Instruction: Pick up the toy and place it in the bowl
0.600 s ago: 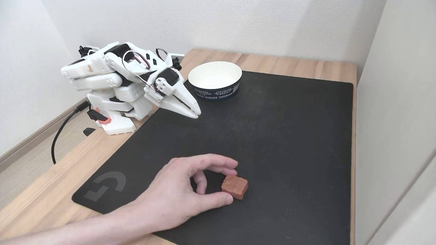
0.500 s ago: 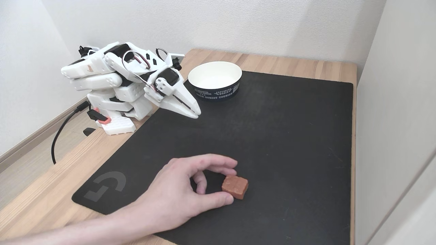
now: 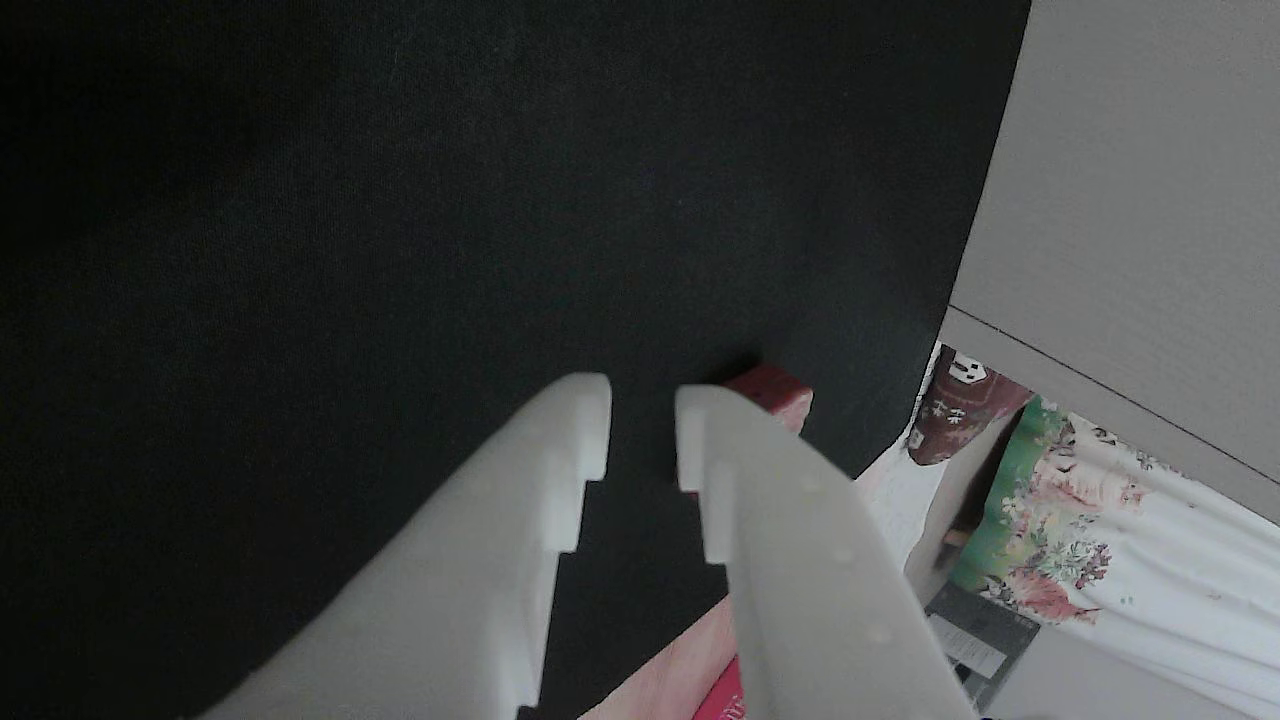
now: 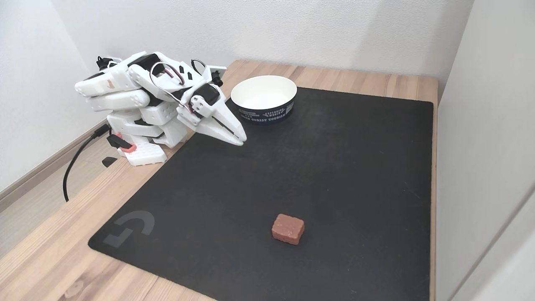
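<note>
In the fixed view the toy (image 4: 288, 228) lies alone on the black mat (image 4: 334, 167), near its front edge and well apart from the gripper (image 4: 240, 140), which points down over the mat's far left corner, just beside the bowl (image 4: 264, 98) — its fingers nearly together, holding nothing. The other view looks along the white fingers (image 3: 560, 440), a narrow gap between them, and catches the toy (image 3: 775, 392) as a red corner behind the right one. Light wood desk (image 4: 54, 234) borders the mat.
</note>
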Controlling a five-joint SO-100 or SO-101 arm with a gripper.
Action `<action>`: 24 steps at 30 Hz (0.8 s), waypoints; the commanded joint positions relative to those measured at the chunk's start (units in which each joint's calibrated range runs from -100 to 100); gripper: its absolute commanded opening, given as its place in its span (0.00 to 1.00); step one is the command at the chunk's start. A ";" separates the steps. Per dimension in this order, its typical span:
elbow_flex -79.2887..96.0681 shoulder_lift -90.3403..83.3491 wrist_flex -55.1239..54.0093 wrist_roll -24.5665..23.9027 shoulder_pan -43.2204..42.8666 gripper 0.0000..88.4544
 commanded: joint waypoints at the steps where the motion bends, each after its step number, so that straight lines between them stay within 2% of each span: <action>1: 0.78 -0.67 0.20 -0.03 0.17 0.03; 24: 0.78 -0.67 0.20 -0.03 0.33 0.03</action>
